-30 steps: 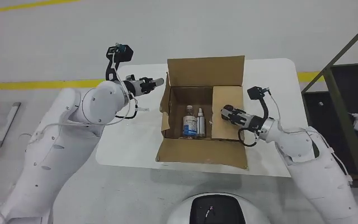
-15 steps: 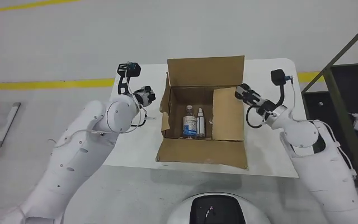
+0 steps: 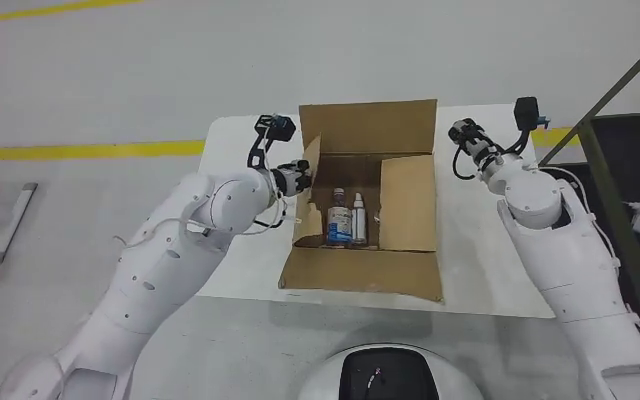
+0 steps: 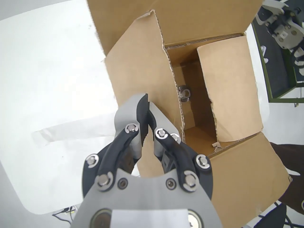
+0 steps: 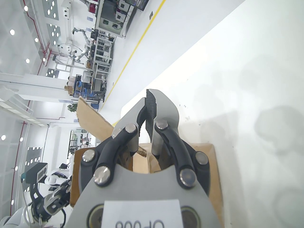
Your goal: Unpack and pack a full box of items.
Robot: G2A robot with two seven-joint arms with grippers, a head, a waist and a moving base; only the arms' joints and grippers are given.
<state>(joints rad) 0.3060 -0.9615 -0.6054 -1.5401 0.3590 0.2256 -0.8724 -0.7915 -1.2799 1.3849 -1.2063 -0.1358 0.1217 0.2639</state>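
Observation:
An open cardboard box [image 3: 360, 270] stands mid-table with its flaps spread. Two bottles lie side by side on its floor: a clear one with a blue label [image 3: 338, 220] and a slimmer pale one [image 3: 359, 218]. My left gripper [image 3: 297, 178] is shut and empty, its tips [image 4: 145, 100] against the outer face of the box's upright left flap [image 4: 142, 60]. My right gripper [image 3: 466, 132] hovers shut and empty over the table just past the box's far right corner; its fingertips [image 5: 148, 99] point toward the table's far edge.
The white table [image 3: 480, 260] has bare room on both sides of the box. A dark green rack [image 3: 600, 150] stands off the table's right edge. The right inner flap [image 4: 225, 91] folds over part of the box opening.
The left gripper came down from close beside the box to its left flap. The right gripper drew back from over the box's right flap to beyond its far right corner.

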